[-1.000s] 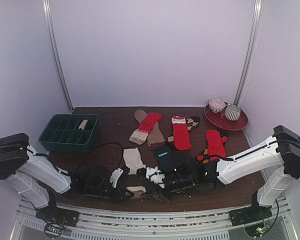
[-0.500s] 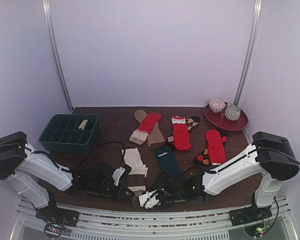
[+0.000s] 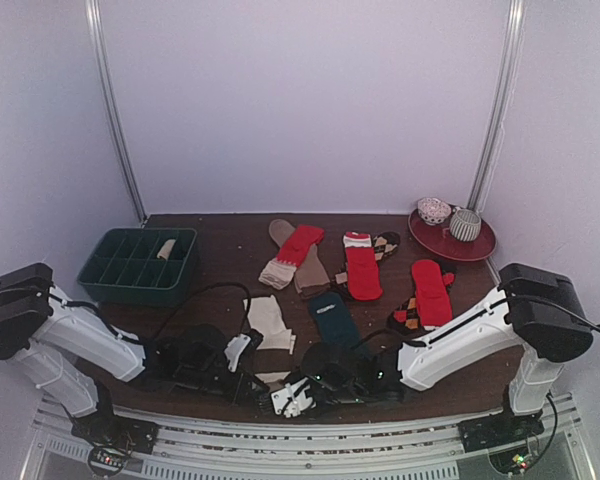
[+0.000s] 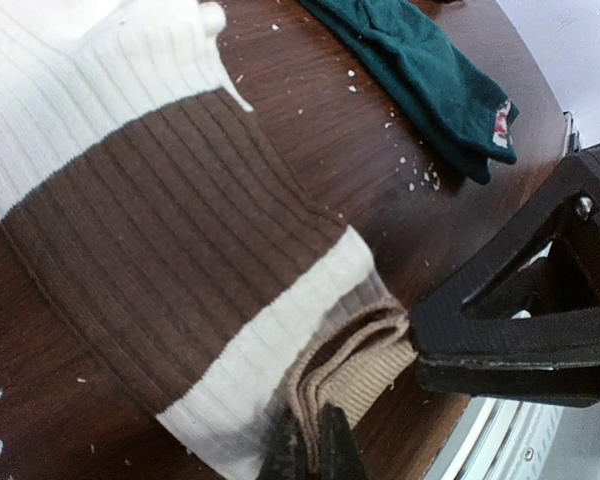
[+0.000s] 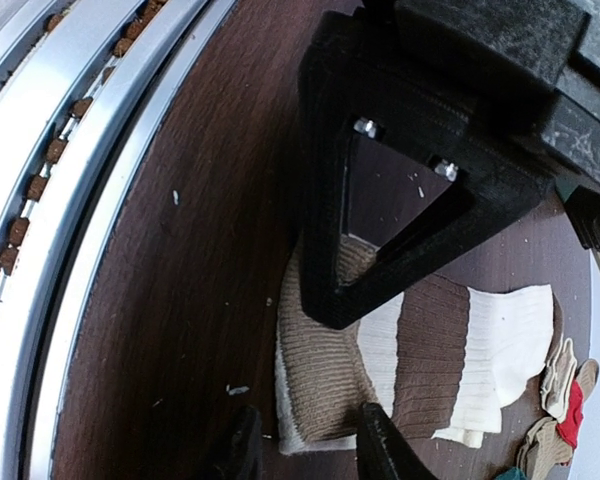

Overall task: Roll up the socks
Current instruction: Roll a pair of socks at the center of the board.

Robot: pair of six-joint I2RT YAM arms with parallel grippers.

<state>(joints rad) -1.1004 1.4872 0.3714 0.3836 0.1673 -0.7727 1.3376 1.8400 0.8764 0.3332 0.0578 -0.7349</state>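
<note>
Tray [image 3: 130, 292] overhead only, striped sock [image 4: 160, 250] at wrists

Arm links: white moulded shells on left arm [image 3: 85, 345] and right arm [image 3: 460, 340].
Shoulder housings [image 3: 15, 310]: black, rounded.
Left tool [image 4: 310, 455]: black; triangular open-frame finger fixed with two silver screws [image 5: 365, 127].
Right tool [image 5: 305, 450]: matte black; same triangular frame.
Cable [image 3: 195, 293]: thin, black, at the left arm.
Bases [image 3: 115, 432]: black blocks.
</note>
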